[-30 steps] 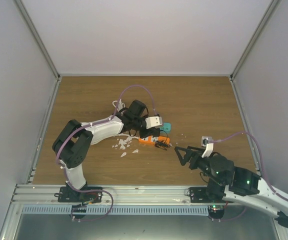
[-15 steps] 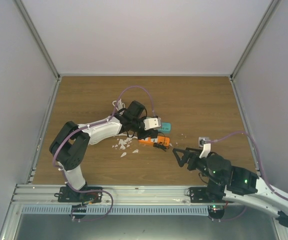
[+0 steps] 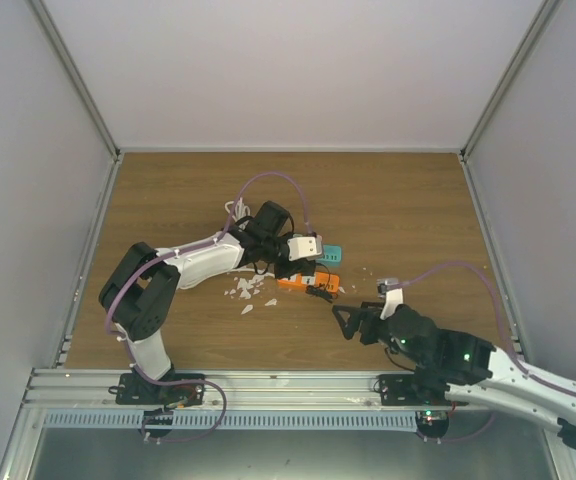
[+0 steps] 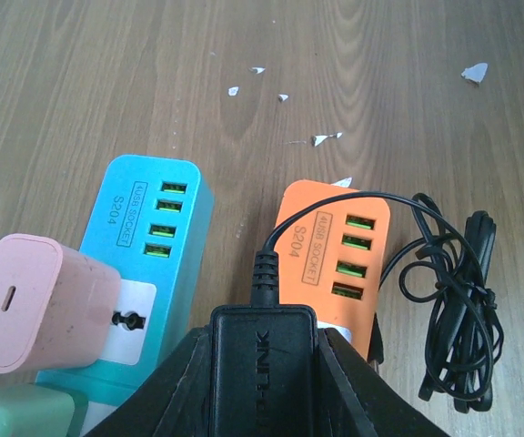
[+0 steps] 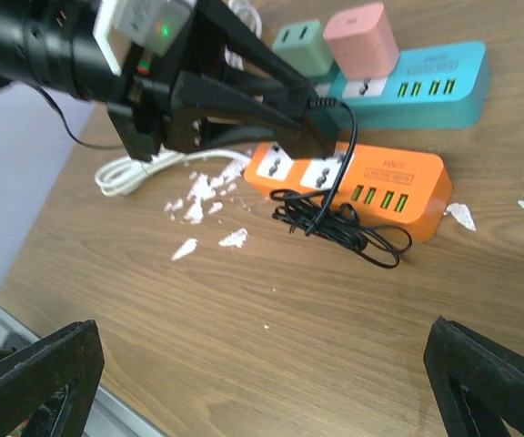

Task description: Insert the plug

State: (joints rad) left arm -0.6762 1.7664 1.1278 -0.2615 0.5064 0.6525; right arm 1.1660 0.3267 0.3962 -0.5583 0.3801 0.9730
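Observation:
My left gripper [image 4: 264, 355] is shut on a black plug adapter [image 4: 262, 382]. It holds the adapter just above the near end of the orange power strip [image 4: 335, 246]; the socket face under it is hidden. The adapter's black cable [image 4: 453, 309] lies bundled beside the strip. In the top view the left gripper [image 3: 288, 264] sits over the orange strip [image 3: 311, 284]. My right gripper [image 3: 349, 322] is open and empty, on the near right of the strip. The right wrist view shows the orange strip [image 5: 371, 182] and the held adapter [image 5: 216, 96].
A teal power strip [image 4: 148, 237] lies alongside the orange one, with a pink charger [image 4: 44, 305] and a green charger [image 5: 298, 45] plugged in. White scraps [image 5: 198, 196] and a white cable [image 5: 144, 168] lie left of the strips.
My right arm has moved left and down, toward the orange strip. My left gripper has hardly moved and still holds the black adapter.

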